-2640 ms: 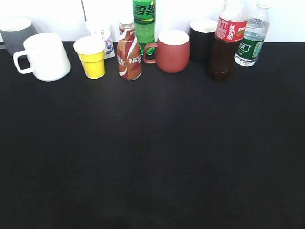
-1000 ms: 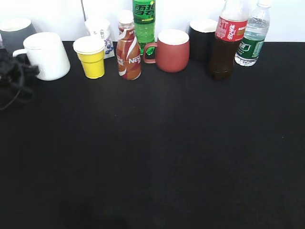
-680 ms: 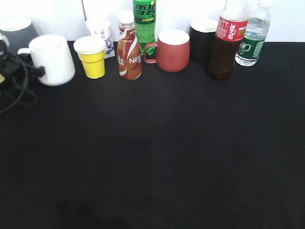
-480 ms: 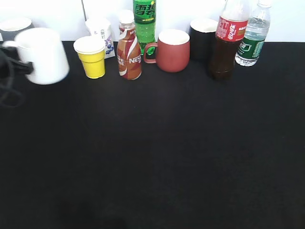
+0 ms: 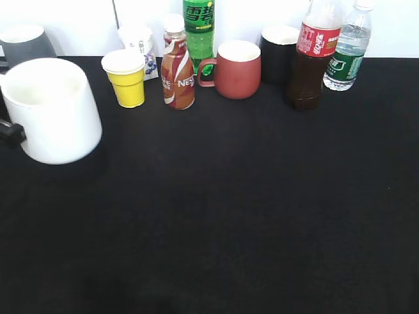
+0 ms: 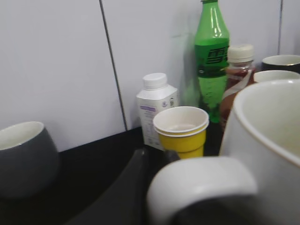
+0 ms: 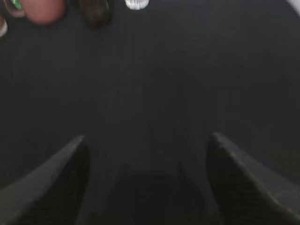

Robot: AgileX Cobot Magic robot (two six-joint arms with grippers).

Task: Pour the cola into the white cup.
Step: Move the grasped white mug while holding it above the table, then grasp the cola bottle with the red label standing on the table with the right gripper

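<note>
The white cup (image 5: 55, 111) is a large plain mug held up above the black table (image 5: 229, 209) at the far left, upright and near the camera. My left gripper (image 5: 9, 133) is shut on its loop handle; the left wrist view shows the handle (image 6: 201, 180) and the cup's wall (image 6: 267, 140) close up, with my left gripper (image 6: 183, 192) around the handle. The cola (image 5: 313, 59), a tall bottle with a red label and dark liquid, stands at the back right, and shows blurred in the right wrist view (image 7: 95, 9). My right gripper (image 7: 146, 140) is open and empty over bare table.
Along the back wall stand a grey mug (image 5: 26, 42), a white carton (image 5: 139, 42), a yellow cup (image 5: 126, 78), a Nescafe bottle (image 5: 177, 65), a green bottle (image 5: 198, 29), a red mug (image 5: 237, 69), a black mug (image 5: 278, 46) and a water bottle (image 5: 347, 49).
My left gripper came in from the left, took the white cup by its handle, lifted it off the back row and brought it forward toward the camera. The other things stayed put.
</note>
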